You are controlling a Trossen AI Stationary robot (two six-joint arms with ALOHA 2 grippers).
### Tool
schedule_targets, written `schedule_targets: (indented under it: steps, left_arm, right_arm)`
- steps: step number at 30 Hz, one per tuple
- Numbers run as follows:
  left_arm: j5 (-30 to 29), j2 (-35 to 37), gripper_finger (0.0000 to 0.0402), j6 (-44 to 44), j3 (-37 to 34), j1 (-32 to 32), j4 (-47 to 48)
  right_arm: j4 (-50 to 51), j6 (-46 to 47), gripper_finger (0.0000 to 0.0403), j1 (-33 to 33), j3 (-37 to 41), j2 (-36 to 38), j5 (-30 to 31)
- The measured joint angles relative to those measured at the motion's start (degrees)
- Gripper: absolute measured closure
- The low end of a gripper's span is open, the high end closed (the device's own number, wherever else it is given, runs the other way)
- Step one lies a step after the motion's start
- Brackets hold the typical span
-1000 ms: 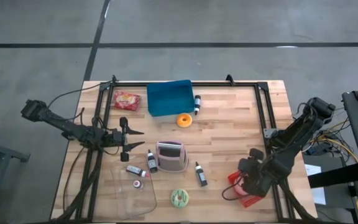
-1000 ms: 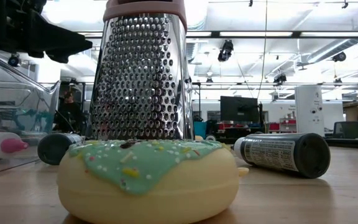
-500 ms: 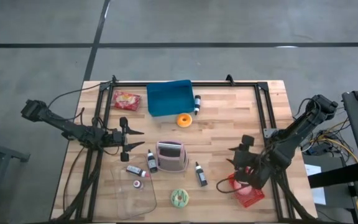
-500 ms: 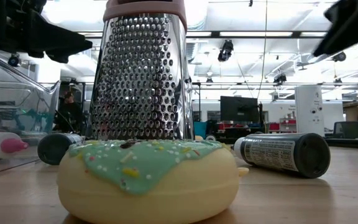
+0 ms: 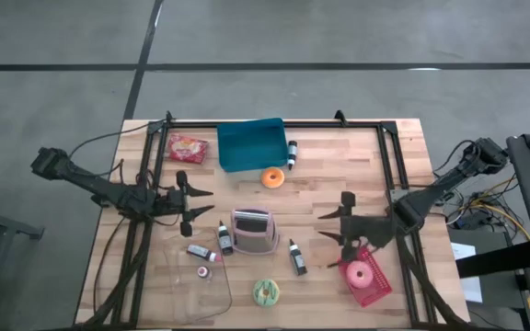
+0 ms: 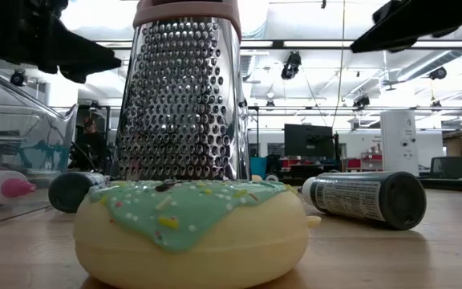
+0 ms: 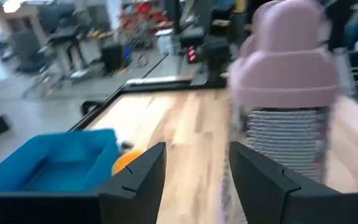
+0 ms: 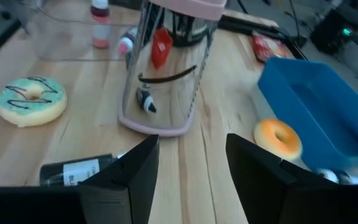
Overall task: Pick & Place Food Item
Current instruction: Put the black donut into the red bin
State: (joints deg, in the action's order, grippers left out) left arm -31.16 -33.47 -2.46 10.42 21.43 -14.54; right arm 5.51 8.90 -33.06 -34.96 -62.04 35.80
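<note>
A pink-iced donut [image 5: 362, 274] lies in a red basket [image 5: 376, 291] at the table's near right. A green-iced donut [image 5: 266, 292] [image 8: 31, 99] [image 6: 191, 229] lies flat on the wood near the front edge. An orange donut [image 5: 272, 177] [image 8: 278, 138] [image 7: 129, 160] lies beside the blue bin [image 5: 251, 144]. My right gripper [image 5: 328, 230] [image 8: 191, 174] is open and empty, left of the basket, pointing toward the grater [image 5: 254, 232]. My left gripper [image 5: 208, 204] [image 7: 194, 180] is open and empty, left of the grater.
A metal grater with a pink top [image 8: 173, 74] [image 6: 187, 88] stands mid-table. Dark bottles lie by it [image 5: 297, 257] [image 5: 224, 237] [image 6: 367, 197]. A clear container [image 5: 201, 276] holds small pink-capped bottles. A red snack bag [image 5: 188, 147] lies at the far left.
My right gripper has moved from over the red basket toward the table's left and slightly toward its far edge, turning level to point at the grater. The pink donut, covered by the gripper before, now shows lying in the basket.
</note>
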Motion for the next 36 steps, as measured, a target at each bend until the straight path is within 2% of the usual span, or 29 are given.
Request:
schedule_targets:
  steps: [6,14,22,29,33,36]
  left_arm:
    - [-6.17,-0.07,0.0225,6.27,6.53,-0.81,15.13]
    - [-6.44,-0.91,0.0225,13.69,13.11,-5.79,29.87]
    - [-5.45,-3.46,0.0225,15.16,13.67,-11.56,30.39]
    - [-3.66,-5.4,0.0225,13.01,13.67,-13.49,26.53]
    - [-1.63,-5.86,0.0225,12.12,13.67,-14.32,25.78]
    - [0.38,-6.64,0.0225,12.13,13.67,-15.37,25.76]
  right_arm:
    - [-10.83,-6.55,0.0223,6.89,6.52,2.49,-7.75]
    - [-14.44,-11.9,0.0223,14.28,10.16,3.98,-17.01]
    - [-19.92,-18.77,0.0225,24.08,13.0,4.23,-24.55]
    - [-31.89,-20.71,0.0225,38.86,17.42,3.3,-40.61]
    - [-33.96,-20.61,0.0225,46.73,17.25,0.8,-49.76]
    - [-33.97,-20.66,0.0225,50.33,15.24,-2.51,-54.34]
